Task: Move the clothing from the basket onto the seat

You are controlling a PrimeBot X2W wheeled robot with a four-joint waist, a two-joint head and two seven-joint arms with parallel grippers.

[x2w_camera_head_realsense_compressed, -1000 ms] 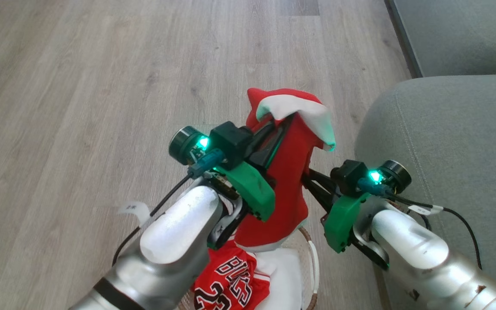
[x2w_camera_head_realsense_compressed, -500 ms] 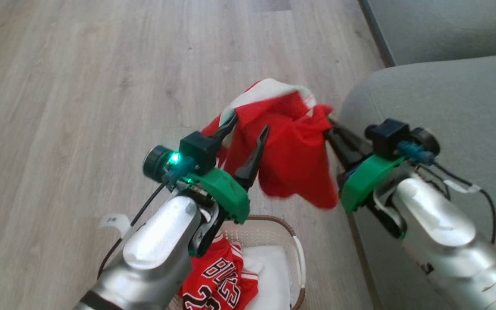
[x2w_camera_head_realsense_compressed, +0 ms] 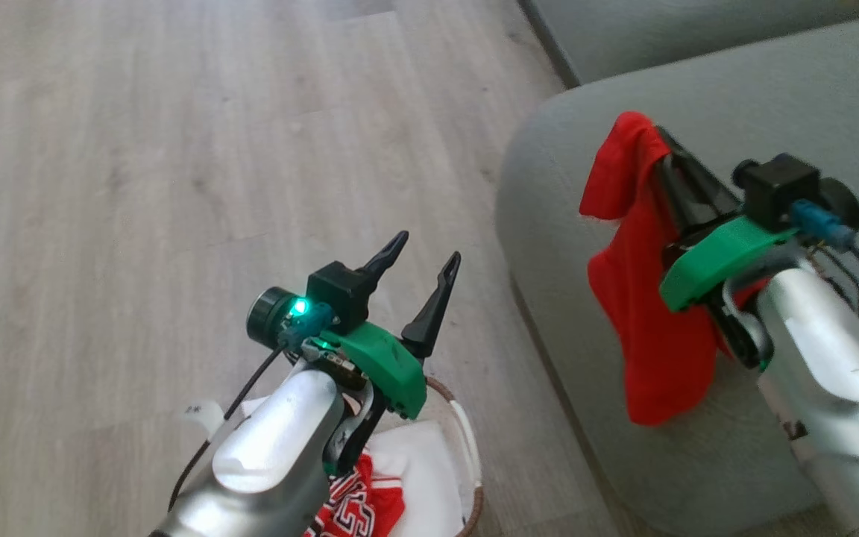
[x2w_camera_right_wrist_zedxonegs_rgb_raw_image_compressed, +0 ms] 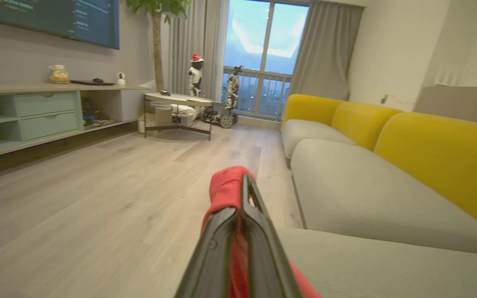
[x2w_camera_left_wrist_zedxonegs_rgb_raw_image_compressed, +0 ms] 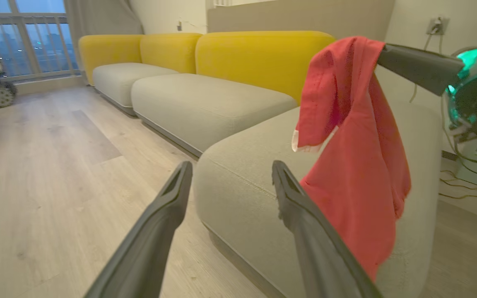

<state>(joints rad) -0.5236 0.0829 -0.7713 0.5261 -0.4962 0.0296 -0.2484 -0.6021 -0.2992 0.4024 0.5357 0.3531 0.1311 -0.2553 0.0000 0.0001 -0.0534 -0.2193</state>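
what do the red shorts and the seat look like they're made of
The shorts: thin matte fabric, probably a light knit; they hang limp in soft folds. The seat: padded, matte woven upholstery by its fine texture, stitched seam and rounded edge.

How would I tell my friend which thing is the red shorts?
Find the big grey-green seat on the robot's right. Above its rounded front edge, the right gripper pinches plain red shorts that hang down. The other red garment, a jersey with lettering, lies in the basket.
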